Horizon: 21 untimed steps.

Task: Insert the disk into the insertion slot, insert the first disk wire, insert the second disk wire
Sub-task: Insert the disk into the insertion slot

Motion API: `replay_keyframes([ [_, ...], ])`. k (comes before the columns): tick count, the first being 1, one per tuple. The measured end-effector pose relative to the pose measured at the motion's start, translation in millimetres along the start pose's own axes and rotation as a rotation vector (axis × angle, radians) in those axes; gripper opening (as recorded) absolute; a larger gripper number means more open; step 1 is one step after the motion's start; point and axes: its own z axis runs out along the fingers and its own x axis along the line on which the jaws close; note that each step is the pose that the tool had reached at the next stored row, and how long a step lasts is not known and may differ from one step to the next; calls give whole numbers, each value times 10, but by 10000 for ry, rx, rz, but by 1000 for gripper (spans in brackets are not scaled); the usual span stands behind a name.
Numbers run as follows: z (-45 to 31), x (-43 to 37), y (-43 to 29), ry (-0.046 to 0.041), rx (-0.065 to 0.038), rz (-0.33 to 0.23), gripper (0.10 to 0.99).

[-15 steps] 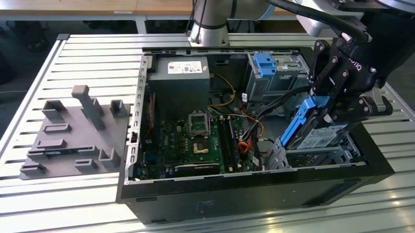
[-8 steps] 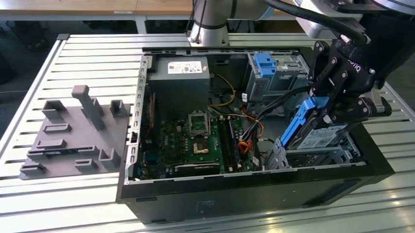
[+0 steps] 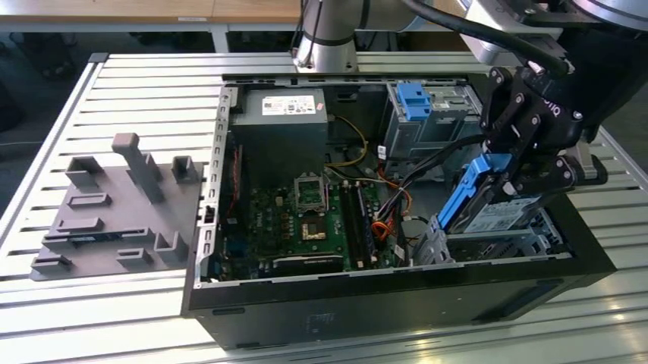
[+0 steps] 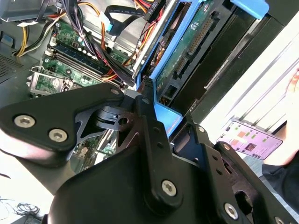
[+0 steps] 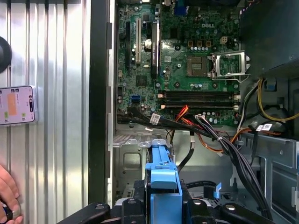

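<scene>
Above the insertion slot (image 3: 501,246) | gripper (image 3: 518,176) fingers clenched on the disk (image 3: 496,218) | disk about upright, lower end just over slot, not seated

Gripper (clamped tight) hangs pointing downward.

On the slatted metal table (image 3: 132,83), a grey fixture plate (image 3: 117,208) lies at nine o'clock from the open computer case (image 3: 405,292), whose power supply (image 3: 278,125) sits at twelve o'clock of the green motherboard (image 3: 309,216).
</scene>
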Motion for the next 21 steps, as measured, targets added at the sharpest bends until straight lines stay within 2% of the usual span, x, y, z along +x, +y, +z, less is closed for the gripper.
replay_keyframes([
  [12,78,0,-1,1,1,-1,365],
  [14,90,0,-1,0,-1,0,376],
  [15,97,0,-1,-4,0,0,439],
  [21,168,0,-2,-10,4,0,439],
])
